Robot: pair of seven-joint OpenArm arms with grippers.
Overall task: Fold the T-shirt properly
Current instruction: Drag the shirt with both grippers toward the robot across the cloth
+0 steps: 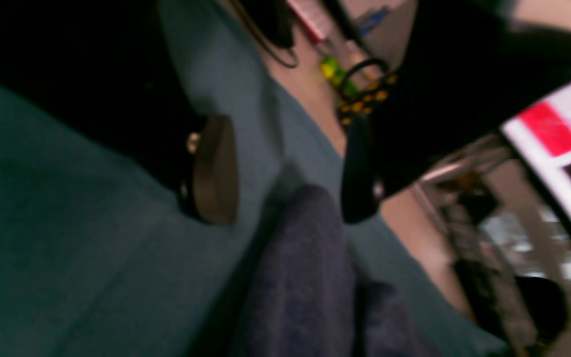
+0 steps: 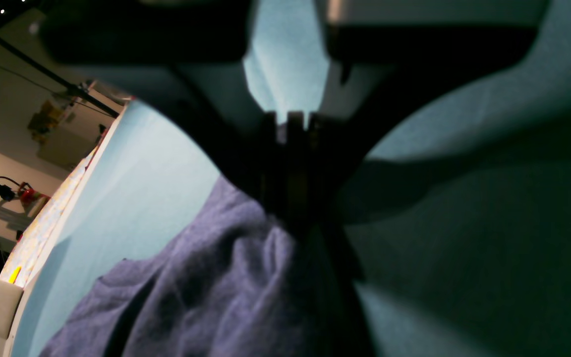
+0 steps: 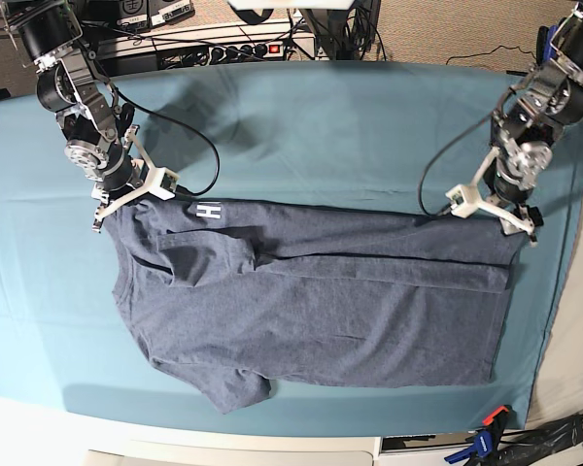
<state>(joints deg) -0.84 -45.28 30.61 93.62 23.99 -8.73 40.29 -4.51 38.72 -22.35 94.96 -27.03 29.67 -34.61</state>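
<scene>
Now right end effector (image 2: 293, 163) is clamped on the T-shirt (image 3: 321, 311) at 9 o'clock, left end effector (image 1: 285, 168) wide open, empty at 3; grip there too before lifting evenly.

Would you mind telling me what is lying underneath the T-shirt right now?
The T-shirt lies flat on the teal table cloth, which shows on all sides of it. A folded-over band runs along its far edge. Whatever the cloth rests on, and anything beneath the shirt's middle, is covered.
</scene>
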